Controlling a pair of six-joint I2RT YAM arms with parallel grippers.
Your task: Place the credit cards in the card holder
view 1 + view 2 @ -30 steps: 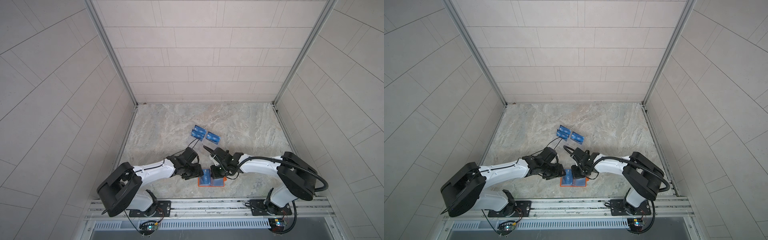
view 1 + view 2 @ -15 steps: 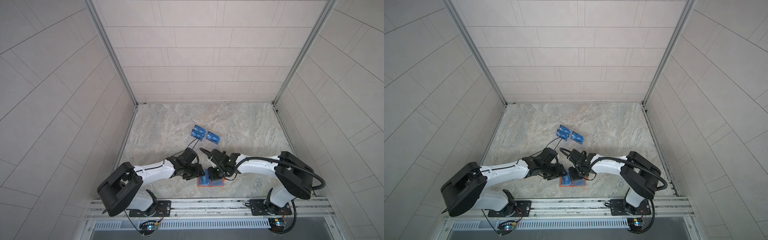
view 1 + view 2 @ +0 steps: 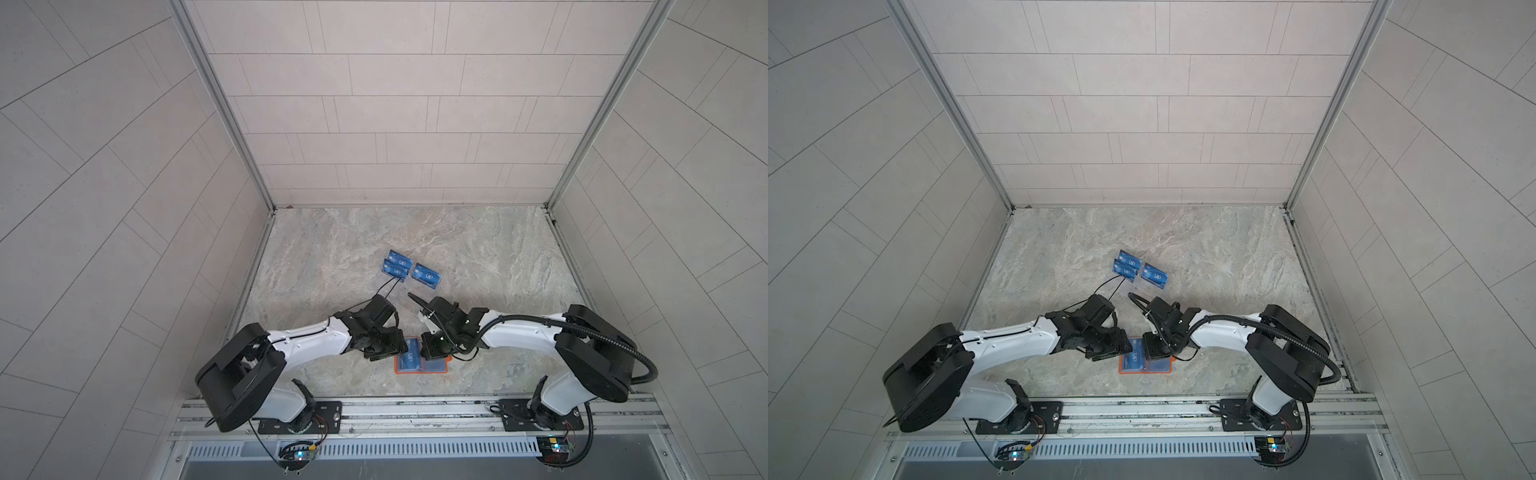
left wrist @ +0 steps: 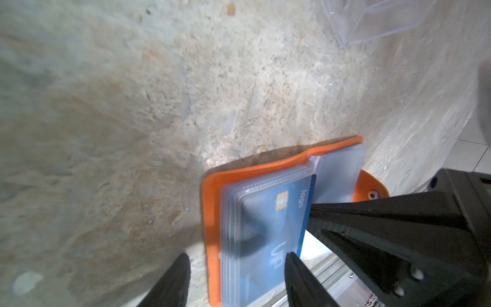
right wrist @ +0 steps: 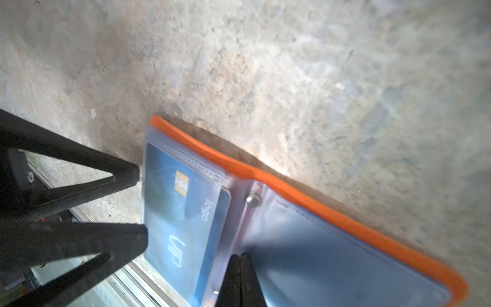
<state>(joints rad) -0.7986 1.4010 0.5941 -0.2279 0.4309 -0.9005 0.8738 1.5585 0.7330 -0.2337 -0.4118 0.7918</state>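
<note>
Right pincer [image 5: 240, 256] edged right, shut empty (left pincer [image 4: 236, 256] half-open, empty) over open orange card holder [image 4: 210, 212]

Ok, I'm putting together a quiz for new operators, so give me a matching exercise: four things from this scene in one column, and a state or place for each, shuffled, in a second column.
Things
1. left claw
2. right claw
3. card holder
4. loose blue cards

States or places
A. shut, tips at the holder's spine
B. lying open, orange cover down
C. farther back, beyond both claws
D. open, at the holder's outer edge

Pairs: 1-D; 2-A; 3-B; 4-C
</note>
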